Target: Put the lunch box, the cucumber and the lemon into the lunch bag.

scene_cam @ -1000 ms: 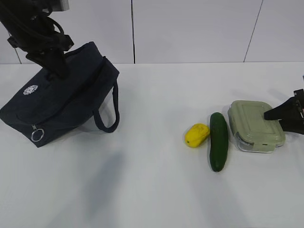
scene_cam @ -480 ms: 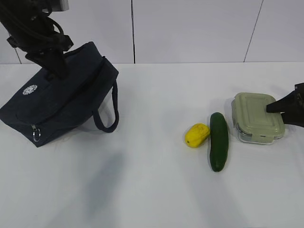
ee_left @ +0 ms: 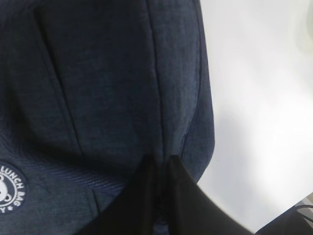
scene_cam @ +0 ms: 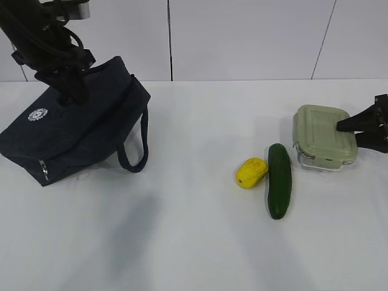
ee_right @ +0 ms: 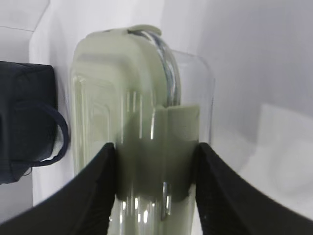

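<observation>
The dark navy lunch bag [scene_cam: 79, 124] sits at the left, tilted. My left gripper [scene_cam: 68, 92] is shut on fabric along its top; in the left wrist view the gripper [ee_left: 160, 161] pinches a fold of the bag [ee_left: 107, 73]. My right gripper [scene_cam: 351, 126] is shut on the lunch box [scene_cam: 321, 138] at the right edge. In the right wrist view its fingers [ee_right: 155, 147] clamp the sage-green lid and clear wall of the box [ee_right: 127, 98]. The cucumber [scene_cam: 279, 180] lies left of the box, with the lemon [scene_cam: 251, 172] beside it.
The white table [scene_cam: 194, 242] runs to a white panelled wall behind. A loop handle [scene_cam: 134, 151] hangs off the bag's front right side. The bag's round white logo [scene_cam: 38, 114] faces the front left. The bag also shows far left in the right wrist view [ee_right: 24, 112].
The lunch box has gone up and back in my right gripper, away from the cucumber. The left gripper has held the bag's top almost still; the bag has hardly shifted.
</observation>
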